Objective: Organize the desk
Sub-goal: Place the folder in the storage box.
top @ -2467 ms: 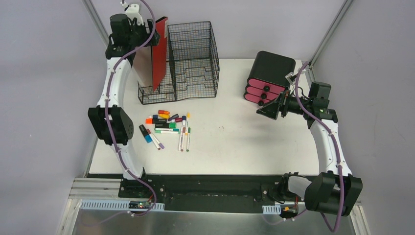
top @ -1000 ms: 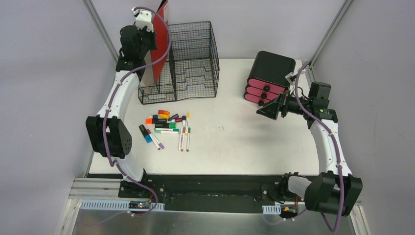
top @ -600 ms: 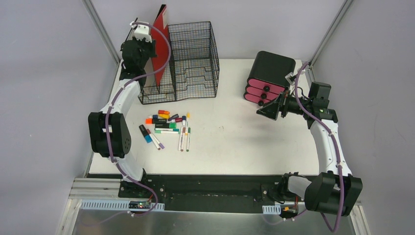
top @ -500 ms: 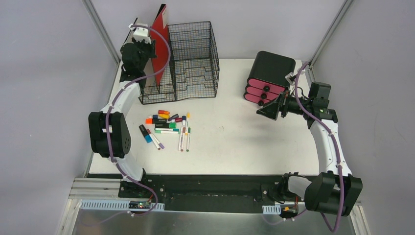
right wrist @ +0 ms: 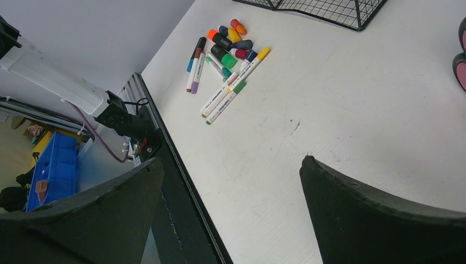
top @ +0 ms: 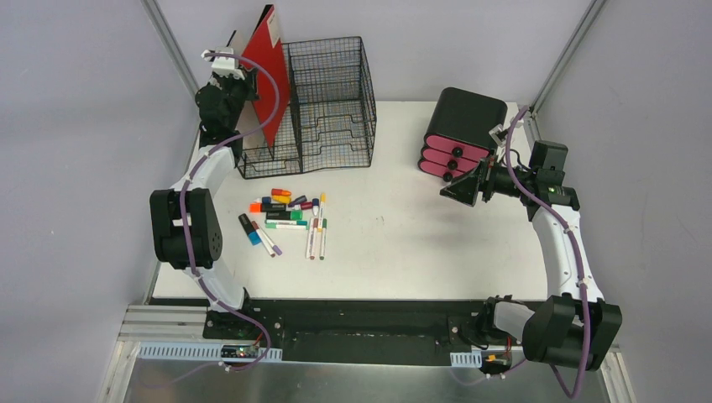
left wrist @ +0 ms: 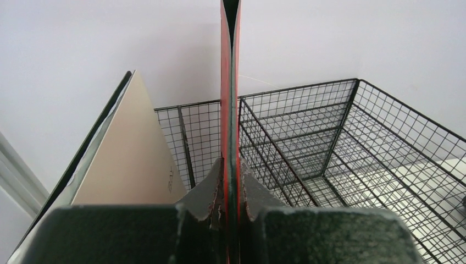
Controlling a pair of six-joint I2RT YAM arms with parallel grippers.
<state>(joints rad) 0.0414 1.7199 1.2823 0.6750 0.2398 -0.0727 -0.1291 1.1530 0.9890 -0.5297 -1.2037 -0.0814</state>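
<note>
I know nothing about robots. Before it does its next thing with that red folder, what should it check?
1. Grip: ok, left gripper is shut on the red folder.
2. Folder's lower edge seated in the wire-mesh organizer: cannot tell, hidden in both views.
3. Room beside the beige folder: ok, the two stand apart.
4. Other arm out of the way: ok, right gripper hangs open and empty over the desk, away from the organizer.
5. Tidying finished: not ok, markers lie loose on the desk.

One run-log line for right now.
left gripper: shut on flat red folder | folder: tilted, left end of black wire-mesh organizer | right gripper: open, empty, above white desk | coloured markers: loose on desk
</note>
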